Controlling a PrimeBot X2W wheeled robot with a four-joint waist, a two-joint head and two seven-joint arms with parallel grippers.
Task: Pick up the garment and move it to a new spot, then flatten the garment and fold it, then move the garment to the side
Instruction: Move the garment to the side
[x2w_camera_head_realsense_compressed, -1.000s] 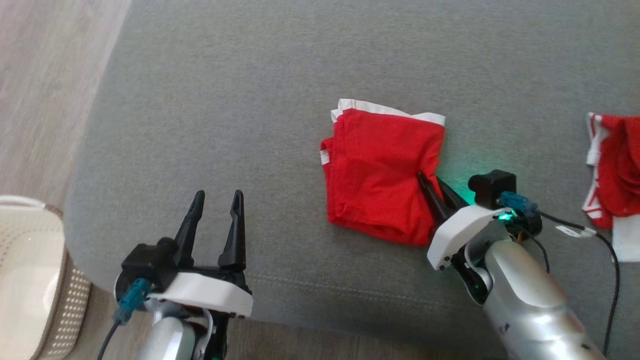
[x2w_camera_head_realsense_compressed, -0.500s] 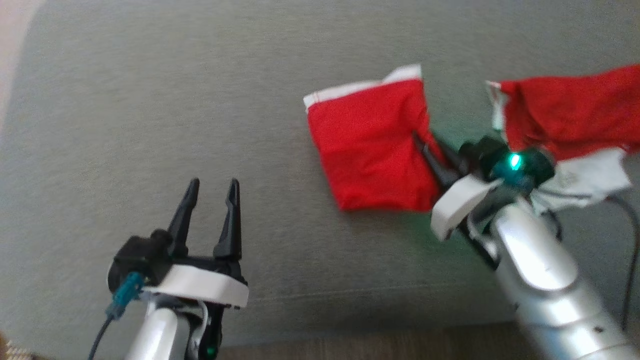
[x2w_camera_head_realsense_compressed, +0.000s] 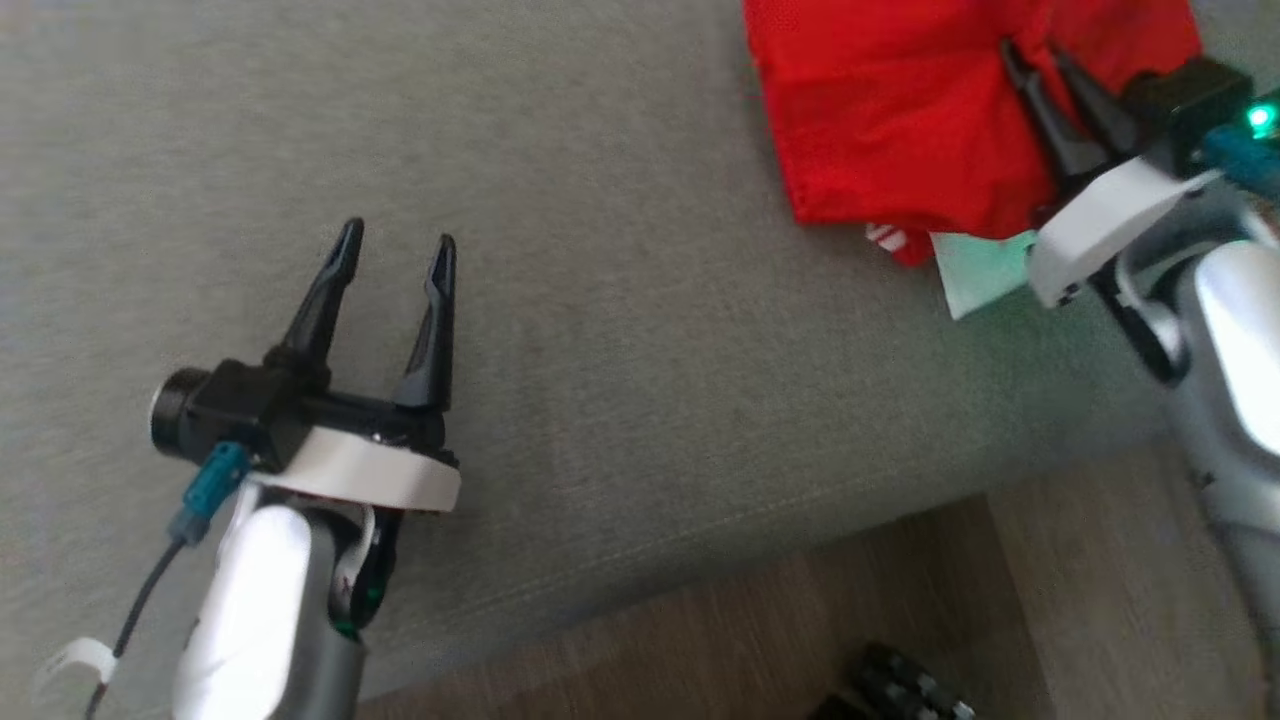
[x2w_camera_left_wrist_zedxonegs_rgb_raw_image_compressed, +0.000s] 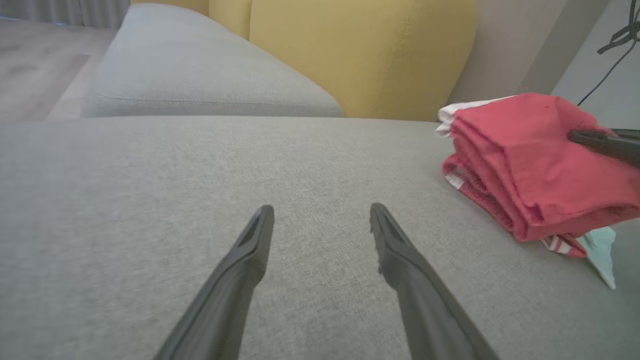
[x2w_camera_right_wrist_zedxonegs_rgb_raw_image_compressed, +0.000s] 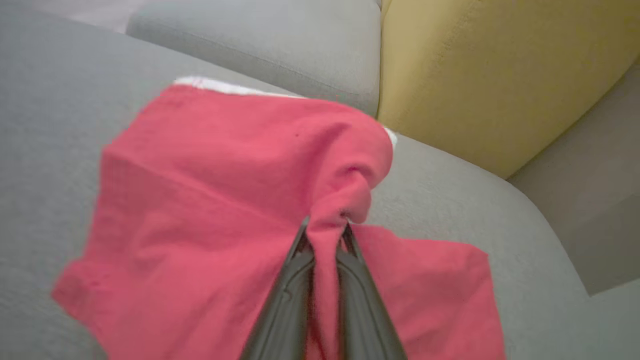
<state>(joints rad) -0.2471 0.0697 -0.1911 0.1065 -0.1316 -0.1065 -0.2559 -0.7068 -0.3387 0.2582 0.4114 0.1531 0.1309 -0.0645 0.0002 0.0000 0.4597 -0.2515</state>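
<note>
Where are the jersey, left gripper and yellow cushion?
jersey (x2w_camera_head_realsense_compressed: 880, 120): head view, red folded top face.
left gripper (x2w_camera_head_realsense_compressed: 398, 235): head view, midway between its open fingertips.
yellow cushion (x2w_camera_left_wrist_zedxonegs_rgb_raw_image_compressed: 360, 50): left wrist view, front face.

Matt cloth garment (x2w_camera_head_realsense_compressed: 880, 120), woven couch (x2w_camera_head_realsense_compressed: 650, 350)

Grey sofa seat (x2w_camera_head_realsense_compressed: 620, 300) with folded red garment (x2w_camera_head_realsense_compressed: 890, 110) on it, partly over a pale cloth (x2w_camera_head_realsense_compressed: 975, 270).

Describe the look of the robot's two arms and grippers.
The left gripper and right gripper: two long tapering black fingers each, black base, white curved wrist plate, silver forearm. A teal connector with black cable on the left; green light on the right.
</note>
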